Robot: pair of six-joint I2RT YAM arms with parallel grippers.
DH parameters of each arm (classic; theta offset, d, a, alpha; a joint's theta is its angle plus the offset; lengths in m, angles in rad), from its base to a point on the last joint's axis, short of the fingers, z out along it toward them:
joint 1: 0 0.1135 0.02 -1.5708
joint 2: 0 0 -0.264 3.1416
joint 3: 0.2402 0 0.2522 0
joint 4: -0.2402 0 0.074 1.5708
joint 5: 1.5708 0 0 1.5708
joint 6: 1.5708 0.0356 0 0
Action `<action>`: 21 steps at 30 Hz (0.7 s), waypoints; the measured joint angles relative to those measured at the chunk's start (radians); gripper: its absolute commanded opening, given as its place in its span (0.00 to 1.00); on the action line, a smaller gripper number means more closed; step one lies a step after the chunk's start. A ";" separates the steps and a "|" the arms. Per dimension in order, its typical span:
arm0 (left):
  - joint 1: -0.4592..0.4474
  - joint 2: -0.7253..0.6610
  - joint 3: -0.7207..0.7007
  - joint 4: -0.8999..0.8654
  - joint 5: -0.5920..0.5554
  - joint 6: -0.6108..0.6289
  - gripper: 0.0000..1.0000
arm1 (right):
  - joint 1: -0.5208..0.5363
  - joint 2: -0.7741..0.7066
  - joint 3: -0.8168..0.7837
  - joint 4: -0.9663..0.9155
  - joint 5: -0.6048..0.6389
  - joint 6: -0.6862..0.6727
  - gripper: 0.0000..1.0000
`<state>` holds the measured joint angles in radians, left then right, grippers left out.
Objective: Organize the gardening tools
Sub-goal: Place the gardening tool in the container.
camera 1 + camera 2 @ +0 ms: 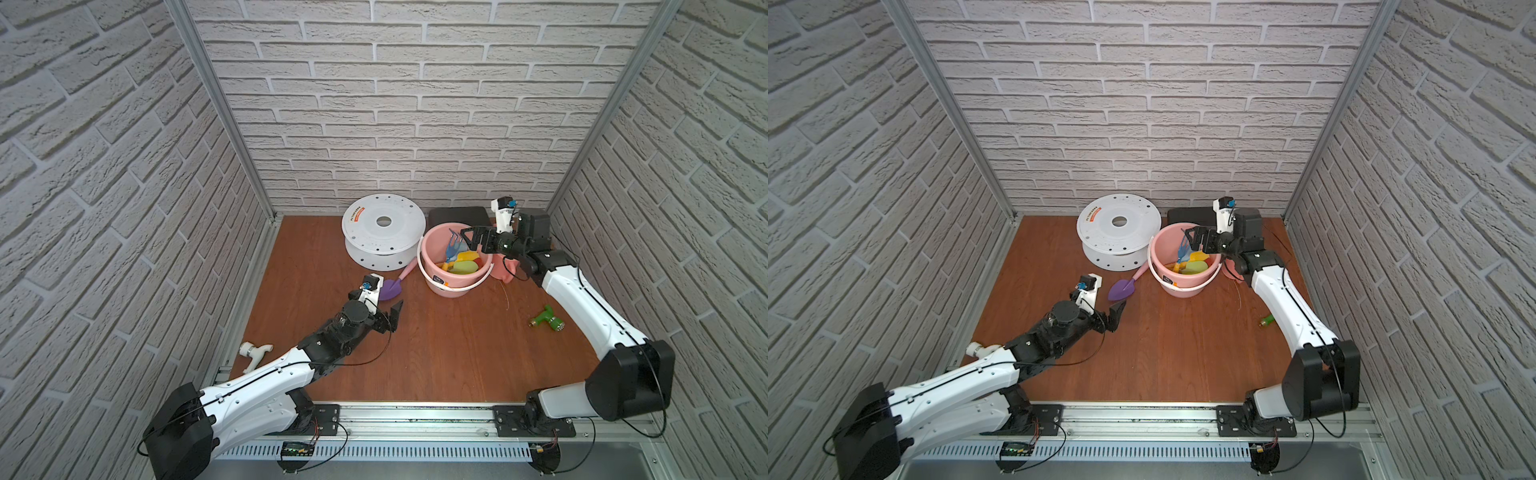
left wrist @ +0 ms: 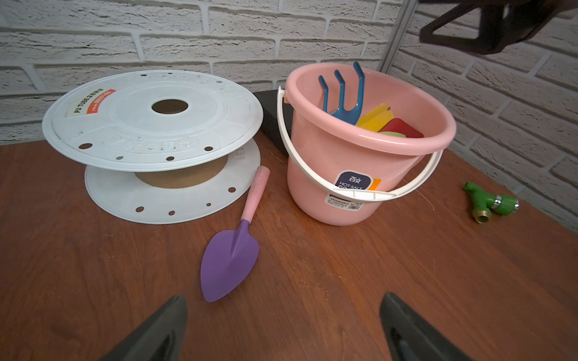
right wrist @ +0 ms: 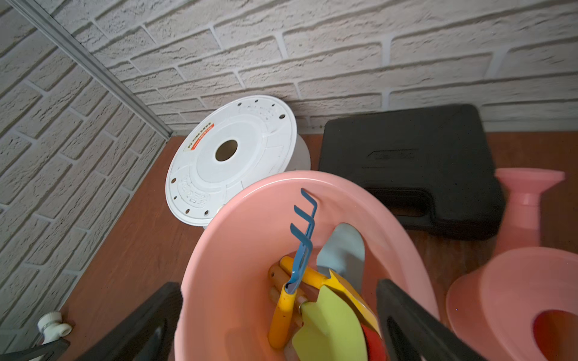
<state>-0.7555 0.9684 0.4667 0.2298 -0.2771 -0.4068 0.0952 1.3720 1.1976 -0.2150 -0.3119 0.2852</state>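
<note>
A wooden tabletop (image 1: 436, 353) is enclosed by white brick walls. The right gripper (image 3: 278, 284) hovers over a pink bucket (image 1: 453, 286), jaws spread wide and holding nothing. Inside the bucket, the blue claw fork (image 2: 344, 93) leans tines-up against the wall, with the yellow scoop (image 2: 375, 117), green spade (image 3: 331, 325) and pale-blue trowel (image 3: 344, 250). The purple trowel (image 2: 230, 262) lies flat on the tabletop between the bucket and a white spool (image 2: 150, 125). Its blade points toward the left gripper (image 2: 283, 298), which is near it, also spread and empty. The pink watering can (image 3: 500, 297) stands just beside the bucket.
</note>
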 measured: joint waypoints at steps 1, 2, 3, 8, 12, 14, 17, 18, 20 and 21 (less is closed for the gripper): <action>0.001 0.002 0.000 -0.003 -0.006 -0.002 0.98 | 0.001 -0.034 -0.016 0.007 0.014 0.005 1.00; 0.004 0.004 0.001 -0.003 -0.012 -0.005 0.99 | 0.003 -0.063 -0.030 0.013 0.027 0.011 1.00; 0.006 0.007 0.002 -0.006 -0.019 -0.008 0.98 | 0.006 -0.089 -0.043 0.018 0.037 0.016 1.00; 0.027 0.037 0.011 -0.031 -0.060 -0.030 0.98 | 0.055 -0.196 -0.138 0.055 0.068 0.046 1.00; 0.072 0.099 0.034 -0.057 -0.079 -0.052 0.97 | 0.143 -0.292 -0.285 0.097 0.083 0.068 1.00; 0.095 0.143 0.051 -0.064 -0.071 -0.065 0.95 | 0.182 -0.333 -0.359 0.119 0.087 0.078 1.00; 0.122 0.227 0.095 -0.081 -0.048 -0.095 0.91 | 0.223 -0.382 -0.453 0.144 0.091 0.092 1.00; 0.127 0.256 0.115 -0.089 -0.043 -0.107 0.89 | 0.230 -0.395 -0.479 0.154 0.093 0.097 1.00; 0.135 0.322 0.163 -0.110 -0.035 -0.141 0.86 | 0.237 -0.424 -0.522 0.166 0.100 0.105 1.00; 0.136 0.357 0.193 -0.119 -0.031 -0.158 0.83 | 0.238 -0.437 -0.536 0.170 0.104 0.109 1.00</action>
<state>-0.6197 1.3258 0.6598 0.1112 -0.3080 -0.5652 0.3328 0.9352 0.6617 -0.0448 -0.2081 0.3939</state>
